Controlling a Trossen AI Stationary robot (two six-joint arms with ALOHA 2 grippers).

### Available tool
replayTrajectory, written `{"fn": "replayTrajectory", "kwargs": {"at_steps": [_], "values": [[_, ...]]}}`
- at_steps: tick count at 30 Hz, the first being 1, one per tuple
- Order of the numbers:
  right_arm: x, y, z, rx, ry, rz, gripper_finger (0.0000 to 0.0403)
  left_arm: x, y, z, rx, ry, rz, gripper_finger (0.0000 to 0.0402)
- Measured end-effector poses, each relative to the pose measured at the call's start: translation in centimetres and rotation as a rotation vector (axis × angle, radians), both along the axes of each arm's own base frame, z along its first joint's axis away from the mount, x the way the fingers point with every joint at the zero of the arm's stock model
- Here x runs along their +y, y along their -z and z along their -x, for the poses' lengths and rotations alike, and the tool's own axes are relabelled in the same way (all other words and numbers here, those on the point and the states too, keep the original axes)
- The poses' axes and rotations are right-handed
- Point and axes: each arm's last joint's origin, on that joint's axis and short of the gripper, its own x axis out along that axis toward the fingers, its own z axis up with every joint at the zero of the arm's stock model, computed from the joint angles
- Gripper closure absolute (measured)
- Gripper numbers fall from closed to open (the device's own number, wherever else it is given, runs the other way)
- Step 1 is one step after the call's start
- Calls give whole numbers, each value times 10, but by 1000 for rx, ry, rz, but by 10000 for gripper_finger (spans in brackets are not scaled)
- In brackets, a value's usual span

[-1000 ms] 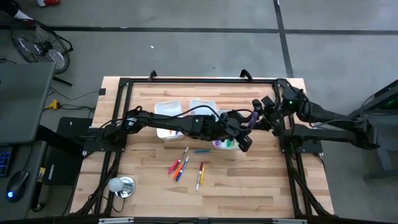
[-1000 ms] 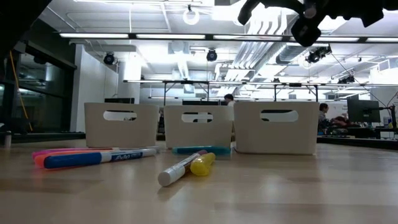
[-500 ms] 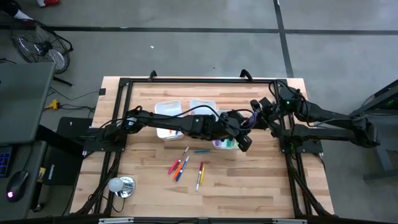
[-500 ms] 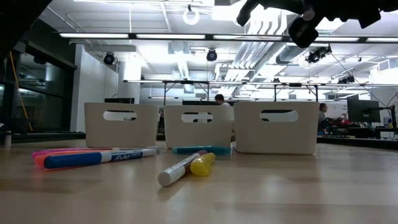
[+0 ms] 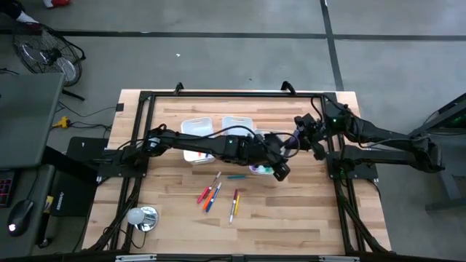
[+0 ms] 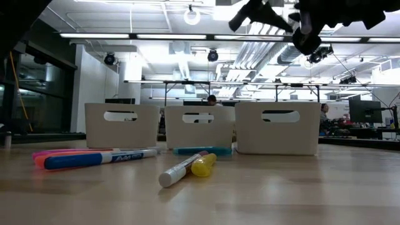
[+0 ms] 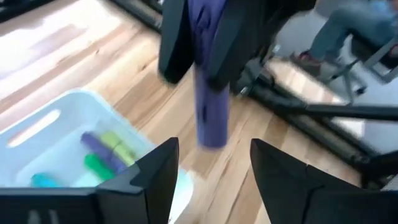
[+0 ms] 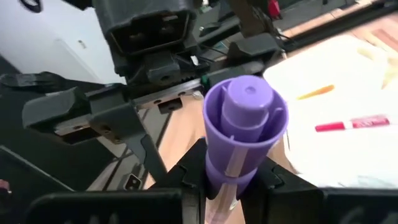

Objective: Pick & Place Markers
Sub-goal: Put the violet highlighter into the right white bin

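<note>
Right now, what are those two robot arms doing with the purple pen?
The arms are passing a purple pen from one to the other, up above the white bins. The right claw is shut on the pen, and the left claw has opened and let go. Some pens already lie in a bin, and others wait on the wooden table.

The purple marker (image 7: 210,93) is smeared with motion blur in the left wrist view, and its top end is buried behind the dark fingers (image 7: 233,34) pinching it. From overhead the loose markers (image 5: 211,195) are tiny but clear enough to count, and at 12 o'clock in the low view both arms run off the edge.
</note>
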Motion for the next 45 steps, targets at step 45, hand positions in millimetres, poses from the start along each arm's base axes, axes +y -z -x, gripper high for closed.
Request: {"fn": "replayTrajectory", "kwargs": {"at_steps": [45], "values": [[-22,107,-86,583,614,-561,351,61,-31,106,731,-397,-734,202]]}}
